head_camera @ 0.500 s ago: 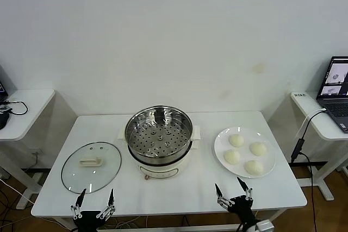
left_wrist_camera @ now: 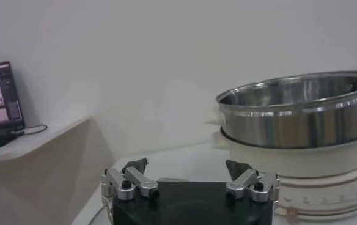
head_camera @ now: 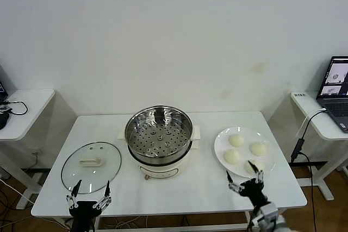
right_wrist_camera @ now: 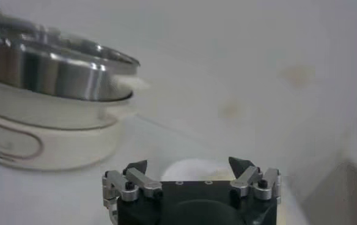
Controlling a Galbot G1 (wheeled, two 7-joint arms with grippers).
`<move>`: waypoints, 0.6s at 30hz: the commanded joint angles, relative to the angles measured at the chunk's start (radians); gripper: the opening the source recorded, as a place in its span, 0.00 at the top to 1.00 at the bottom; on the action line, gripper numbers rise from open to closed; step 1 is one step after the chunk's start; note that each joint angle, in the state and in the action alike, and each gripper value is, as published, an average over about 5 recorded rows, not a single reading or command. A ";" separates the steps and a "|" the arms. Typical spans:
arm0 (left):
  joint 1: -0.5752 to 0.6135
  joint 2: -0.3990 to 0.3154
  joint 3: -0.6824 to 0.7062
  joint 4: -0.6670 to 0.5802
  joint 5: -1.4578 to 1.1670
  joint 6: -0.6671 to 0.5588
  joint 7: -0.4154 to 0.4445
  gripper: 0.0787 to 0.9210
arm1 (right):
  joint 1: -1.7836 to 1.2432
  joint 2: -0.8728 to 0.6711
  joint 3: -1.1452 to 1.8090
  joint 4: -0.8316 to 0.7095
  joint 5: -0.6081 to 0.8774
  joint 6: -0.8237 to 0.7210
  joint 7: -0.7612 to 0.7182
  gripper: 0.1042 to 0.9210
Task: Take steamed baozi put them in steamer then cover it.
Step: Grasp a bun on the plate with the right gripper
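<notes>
The left gripper (head_camera: pixel 89 189) and right gripper (head_camera: pixel 244 173) look alike: each has a black block body carrying two slim fingers (left_wrist_camera: pixel 134 165) that end in dark pointed tips. Silver metal link pieces join the fingers to the body, each fixed with a black round screw. On the right gripper, small holes sit in a row along the body's edge between the fingers.

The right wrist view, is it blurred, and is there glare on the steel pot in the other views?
Right wrist view: soft overall, the steamer smeared, a baozi behind the open right gripper only a pale blob. Left wrist view: sharper, bright streaks along the steamer rim. Head view: even light, faint reflections on the glass cover.
</notes>
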 commanded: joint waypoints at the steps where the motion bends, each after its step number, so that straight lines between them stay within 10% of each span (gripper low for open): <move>1: -0.045 -0.005 -0.017 -0.014 0.091 0.056 0.006 0.12 | 0.217 -0.193 0.001 -0.118 -0.161 -0.082 -0.074 0.12; 18: -0.033 -0.006 -0.061 -0.014 0.103 0.065 0.006 0.12 | 0.995 -0.558 -0.544 -0.467 -0.334 -0.066 -0.649 0.12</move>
